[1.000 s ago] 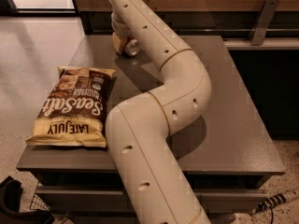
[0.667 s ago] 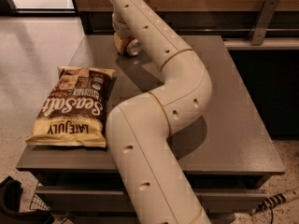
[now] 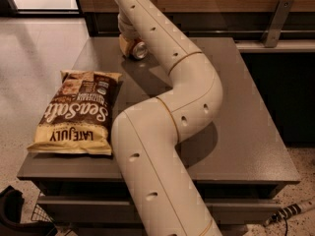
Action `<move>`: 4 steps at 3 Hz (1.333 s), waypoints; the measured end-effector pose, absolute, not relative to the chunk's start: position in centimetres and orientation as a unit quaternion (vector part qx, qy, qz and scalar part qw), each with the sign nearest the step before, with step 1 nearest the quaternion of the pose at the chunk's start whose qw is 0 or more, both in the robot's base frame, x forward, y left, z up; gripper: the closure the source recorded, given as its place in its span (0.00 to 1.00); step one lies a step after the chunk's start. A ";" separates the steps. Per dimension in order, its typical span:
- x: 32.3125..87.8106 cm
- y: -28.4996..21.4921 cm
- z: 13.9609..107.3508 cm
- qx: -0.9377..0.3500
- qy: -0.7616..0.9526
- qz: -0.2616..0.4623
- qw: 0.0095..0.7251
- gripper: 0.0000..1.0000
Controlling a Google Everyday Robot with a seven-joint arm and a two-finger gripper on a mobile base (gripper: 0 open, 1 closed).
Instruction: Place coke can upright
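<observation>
Lying coke can (image 3: 140,50) in hand's grip

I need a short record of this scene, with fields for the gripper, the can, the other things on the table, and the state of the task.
gripper: at the far left corner of the table, low, closed on the coke can
coke can: only its silver round end shows, turned toward the camera; it looks tilted or on its side, not upright
arm: bends across the table from the near edge to the far left corner
chip bag: lies flat on the near left part
table: dark grey top
task state: can not yet standing upright
</observation>
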State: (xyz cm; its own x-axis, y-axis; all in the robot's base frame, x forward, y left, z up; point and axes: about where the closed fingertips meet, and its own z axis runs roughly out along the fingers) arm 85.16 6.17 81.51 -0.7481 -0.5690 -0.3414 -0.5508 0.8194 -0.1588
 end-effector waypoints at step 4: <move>84.3 3.5 86.7 -0.274 0.936 -0.074 0.206 1.00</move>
State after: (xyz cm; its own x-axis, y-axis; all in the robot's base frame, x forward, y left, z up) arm 84.34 3.48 86.66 -0.7649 -0.5439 -0.3451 -0.4829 0.8387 -0.2516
